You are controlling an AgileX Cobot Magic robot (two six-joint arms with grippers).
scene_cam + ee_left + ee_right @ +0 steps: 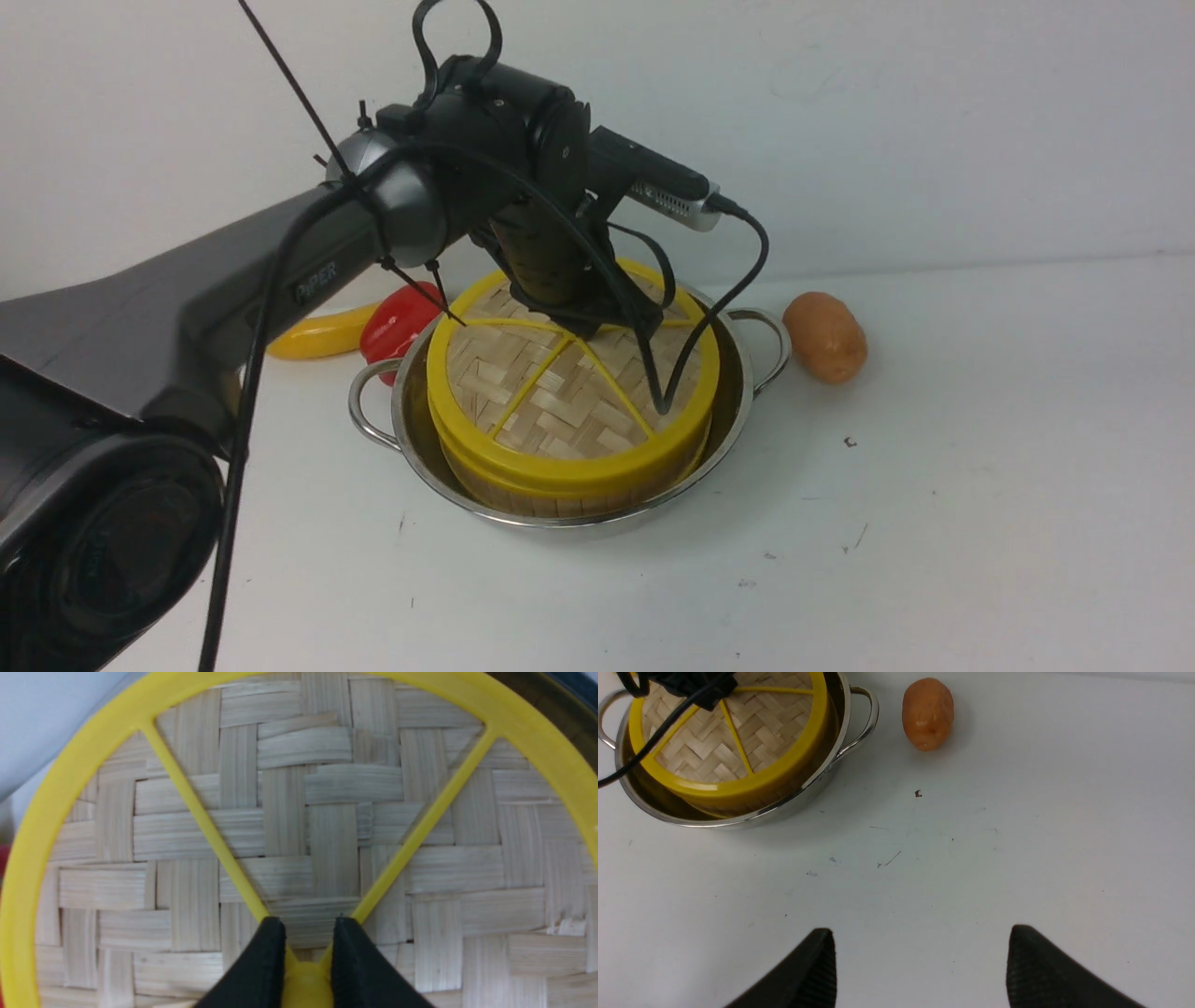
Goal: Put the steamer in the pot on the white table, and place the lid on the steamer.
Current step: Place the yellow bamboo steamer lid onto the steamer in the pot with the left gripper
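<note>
The right gripper (920,970) hung over the bare white table (1017,858) to the near right of the pot, jaws spread wide with nothing between them. It was out of the front view.

The pot (579,519), shallow and shiny with a looped wire handle on each side, stood on the table. Inside the pot sat the steamer (560,497). Only a band of its pale bamboo wall and a yellow rim showed above the pot's edge, and its floor was hidden.

The lid (560,397) lay flat on the steamer. It was a herringbone weave of pale strips inside a thick yellow rim, with thin yellow spokes running to a central hub. The left gripper (306,952) was clamped on that hub, a black finger on each side. The arm and its cable covered the lid's far part.

Beyond the pot on its left, a red pepper (397,322) and a yellow fruit (317,338) were half hidden by the arm. To the pot's far right lay an orange-brown lump (825,337), apart from the handle.
</note>
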